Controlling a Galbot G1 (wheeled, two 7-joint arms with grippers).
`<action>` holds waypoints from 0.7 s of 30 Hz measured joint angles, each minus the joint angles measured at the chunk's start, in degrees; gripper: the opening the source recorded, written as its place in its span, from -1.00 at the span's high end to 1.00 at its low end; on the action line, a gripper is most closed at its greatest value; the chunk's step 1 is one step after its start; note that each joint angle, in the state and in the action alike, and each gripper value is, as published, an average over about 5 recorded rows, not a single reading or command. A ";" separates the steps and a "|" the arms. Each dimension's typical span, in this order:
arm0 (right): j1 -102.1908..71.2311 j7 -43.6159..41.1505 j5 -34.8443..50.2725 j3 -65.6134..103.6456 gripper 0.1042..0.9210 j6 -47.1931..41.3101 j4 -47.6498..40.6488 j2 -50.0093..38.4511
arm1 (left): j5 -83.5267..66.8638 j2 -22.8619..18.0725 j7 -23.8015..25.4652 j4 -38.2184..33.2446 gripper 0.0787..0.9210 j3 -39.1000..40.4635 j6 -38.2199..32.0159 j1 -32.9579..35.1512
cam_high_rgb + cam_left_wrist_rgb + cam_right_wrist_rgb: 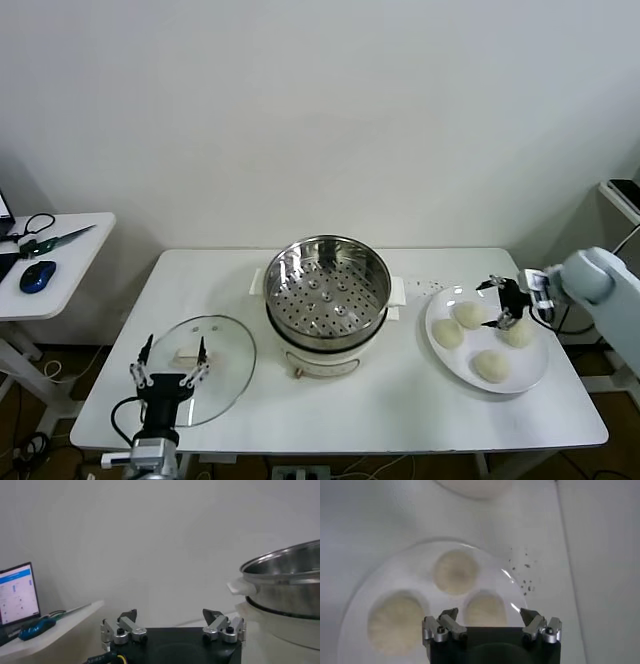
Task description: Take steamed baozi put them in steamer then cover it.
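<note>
Baozi: four on white plate, right of frame centre in head view. Steamer at centre, basket w/ nothing in it. Cover flat on table, lower left. Right gripper spread wide over plate, grasping nothing. Left gripper spread over cover, nothing held. Right wrist view shows only three buns; left wrist view adds a laptop.

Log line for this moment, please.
right end effector: open over plate | baozi: four on plate | steamer: empty | cover: on table | left end effector: open, parked
</note>
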 measured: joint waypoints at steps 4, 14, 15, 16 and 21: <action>3.99 -0.81 -1.02 -5.41 -0.76 0.59 -4.69 2.82 | -0.26 0.25 0.00 0.39 -0.77 -0.41 0.09 -0.19; 7.51 -1.53 -3.72 -10.26 -0.76 1.61 -14.32 9.47 | -0.66 0.74 0.04 1.46 -0.77 -1.17 0.35 -0.85; 7.55 -1.57 -3.98 -10.39 -0.76 1.70 -15.07 10.03 | -0.69 0.78 0.04 1.55 -0.77 -1.22 0.39 -0.94; 7.56 -1.60 -4.25 -10.47 -0.76 1.78 -15.80 10.59 | -0.71 0.82 0.05 1.64 -0.77 -1.26 0.44 -1.02; 7.40 -1.69 -5.28 -10.51 -0.76 2.17 -18.88 13.04 | -0.83 1.05 0.08 2.12 -0.77 -1.43 0.62 -1.43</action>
